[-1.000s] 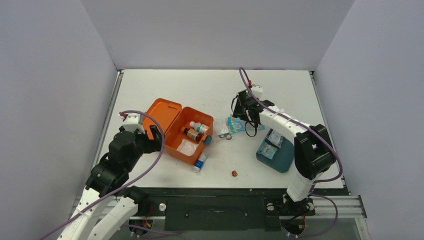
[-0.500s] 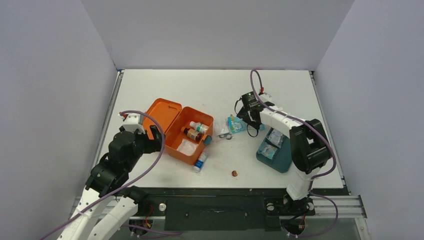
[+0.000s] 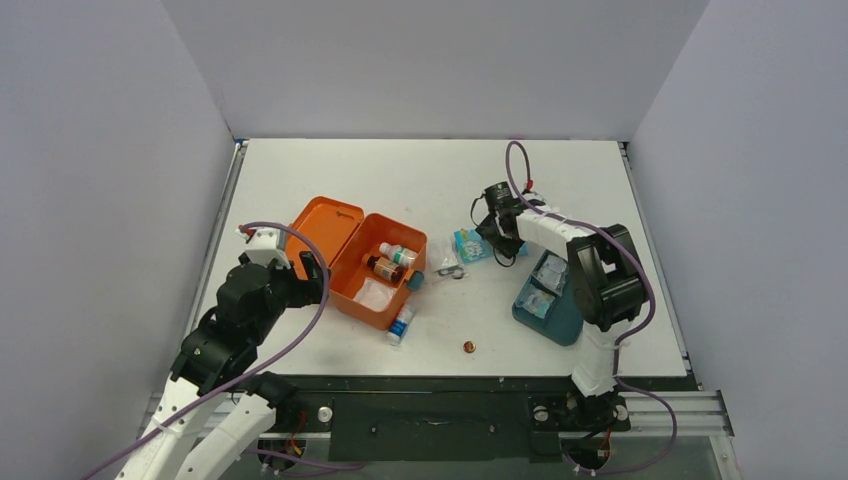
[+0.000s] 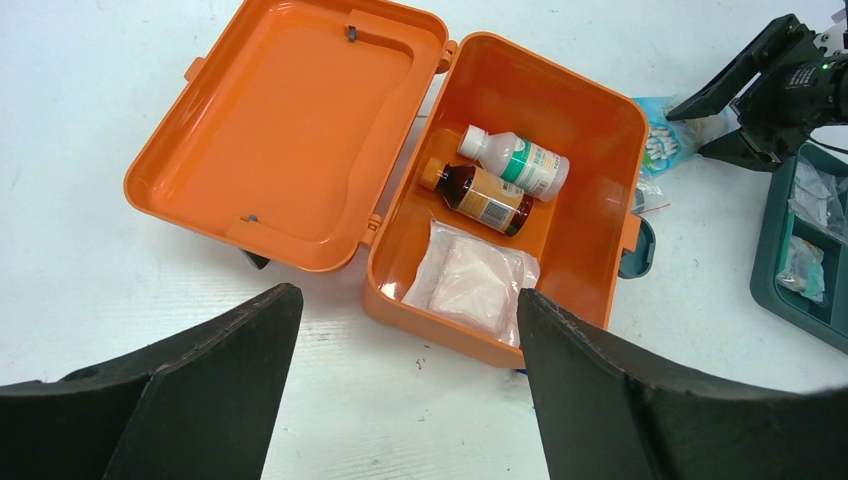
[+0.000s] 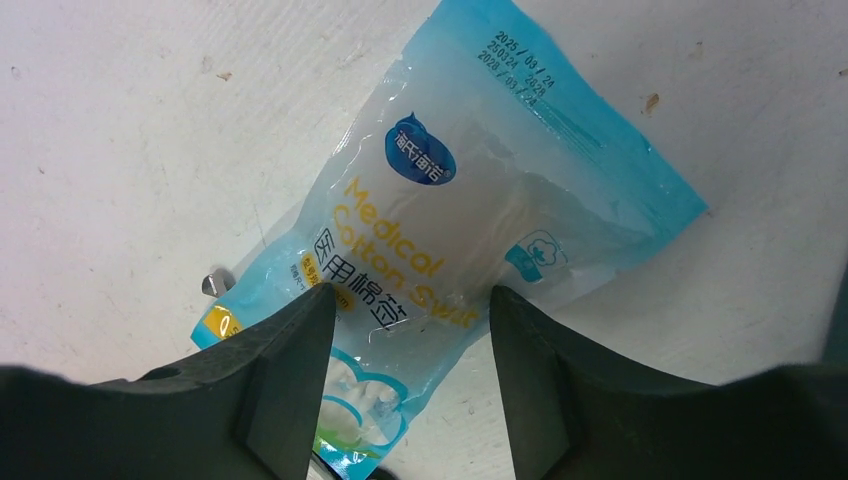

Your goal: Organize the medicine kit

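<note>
The medicine kit (image 3: pixel 360 262) lies open left of centre; we judge it rigid, light, best taken by its teal handle (image 4: pixel 638 250); left gripper (image 4: pixel 405 298) hangs open above it, right gripper (image 5: pixel 410 295) open astride the cotton-swab packet (image 5: pixel 470 190), perhaps touching

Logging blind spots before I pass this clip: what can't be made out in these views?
- Right wrist view: the near end of the cotton swab packet is hidden behind the right fingers and the bottom edge.
- Left wrist view: the left fingers cover part of the front wall of the medicine kit; the teal tray runs off the right edge.
- Top view: the small brown thing is too small to identify.
</note>
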Controlling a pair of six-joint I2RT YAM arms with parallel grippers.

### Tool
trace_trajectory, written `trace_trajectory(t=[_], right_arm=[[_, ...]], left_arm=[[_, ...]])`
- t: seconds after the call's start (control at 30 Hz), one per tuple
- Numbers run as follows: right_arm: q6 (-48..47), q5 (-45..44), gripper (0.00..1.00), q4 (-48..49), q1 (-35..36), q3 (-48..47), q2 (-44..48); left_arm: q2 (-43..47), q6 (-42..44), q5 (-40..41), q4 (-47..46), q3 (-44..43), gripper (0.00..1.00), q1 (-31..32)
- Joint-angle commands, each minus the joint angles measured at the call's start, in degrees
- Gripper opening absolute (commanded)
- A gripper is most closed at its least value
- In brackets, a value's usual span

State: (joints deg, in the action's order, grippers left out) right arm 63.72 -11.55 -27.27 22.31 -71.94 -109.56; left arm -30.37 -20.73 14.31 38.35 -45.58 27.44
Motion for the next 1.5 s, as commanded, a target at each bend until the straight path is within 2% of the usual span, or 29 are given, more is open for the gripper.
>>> trace_trajectory(t=[0.0, 0.03, 0.17, 0.27, 0.67, 1.17, 1.47], right_arm=[[0.6, 0.8, 0.5, -0.7, -0.7, -1.3, -2.1], [0.3, 1.0, 0.47, -0.6, -0.8, -1.3, -2.1], [-0.5, 2.2, 0.24, 0.7, -1.2, -0.4, -2.4], [-0.9, 3.1, 0.01, 1.5, -1.6, 0.1, -2.3], [-6.4, 3.2, 0.0, 5.9, -1.9, 2.6, 4.9], [-15.1, 3.7, 0.0, 4.1, -1.4, 2.9, 17.3], [-19.4, 3.4, 0.0, -1.6, 5.5, -1.7, 23.3]], left_arm=[[0.8, 0.5, -0.7, -2.3, -0.3, 0.77, 0.2], [0.8, 0.6, -0.7, -2.3, -0.2, 0.77, 0.2], [0.9, 0.6, -0.7, -2.3, -0.3, 0.77, 0.2], [0.9, 0.5, -0.7, -2.3, -0.3, 0.77, 0.2], [0.5, 0.6, -0.9, -2.3, -0.3, 0.77, 0.2], [0.0, 0.6, -1.1, -2.3, -0.3, 0.77, 0.2], [0.3, 0.5, -1.0, -2.4, -0.3, 0.77, 0.2]])
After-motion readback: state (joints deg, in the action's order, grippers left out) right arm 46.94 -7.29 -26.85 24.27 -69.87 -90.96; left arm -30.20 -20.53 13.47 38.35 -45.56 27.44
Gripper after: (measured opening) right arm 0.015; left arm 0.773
